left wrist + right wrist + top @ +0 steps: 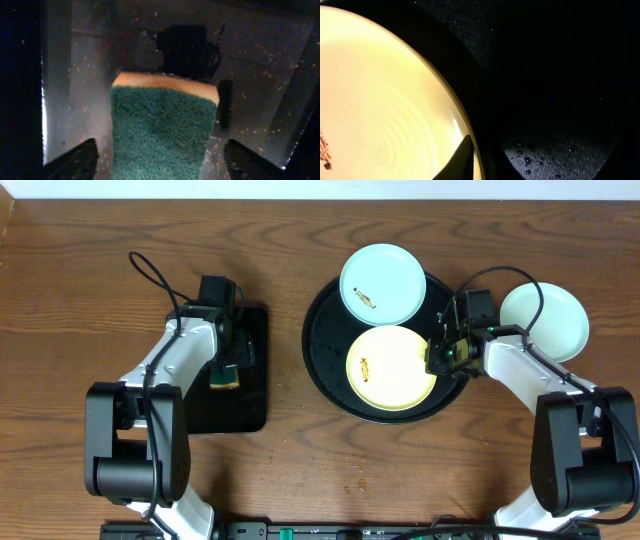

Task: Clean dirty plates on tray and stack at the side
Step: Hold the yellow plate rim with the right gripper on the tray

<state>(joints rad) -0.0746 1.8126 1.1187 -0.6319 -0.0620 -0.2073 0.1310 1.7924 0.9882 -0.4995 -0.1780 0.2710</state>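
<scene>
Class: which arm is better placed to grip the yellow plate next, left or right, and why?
Right: the right gripper sits at the rim of the yellow plate on the round tray; the left gripper hangs over the sponge on the rectangular tray.

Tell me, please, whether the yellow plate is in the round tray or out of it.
In. The yellow plate lies within the rim of the round black tray, its brown smear showing in the overhead view.

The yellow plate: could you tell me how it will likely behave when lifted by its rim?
The yellow plate looks rigid, so it should lift whole, probably tilting if held at one edge. Its glossy glaze suggests it may slip when gripped. Lying flat on the tray, it would likely slide, not tip.
</scene>
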